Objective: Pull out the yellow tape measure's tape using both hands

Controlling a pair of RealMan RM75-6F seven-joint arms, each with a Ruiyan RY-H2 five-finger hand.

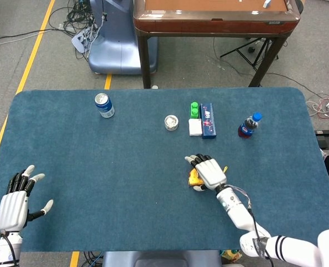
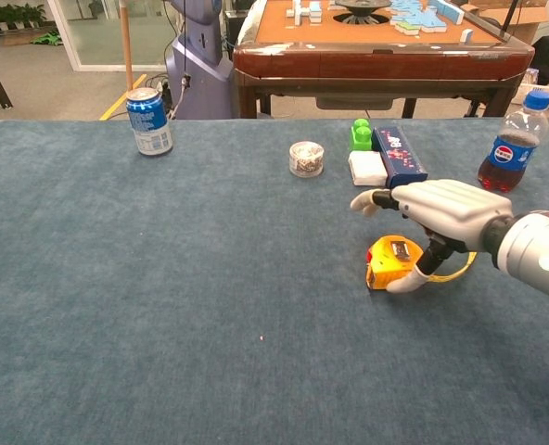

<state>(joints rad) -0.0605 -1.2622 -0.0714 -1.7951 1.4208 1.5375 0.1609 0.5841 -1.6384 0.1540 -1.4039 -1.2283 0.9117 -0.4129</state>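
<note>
Tabletop: right hand (image 2: 439,211) (fingers spread) over tape measure (image 2: 392,261)

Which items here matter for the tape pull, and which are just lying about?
For the job:
yellow tape measure
right robot hand, over the tape measure
left robot hand, open, far from it

Lying about:
blue can
cola bottle
small round tin
green block
white block
dark blue box
</note>
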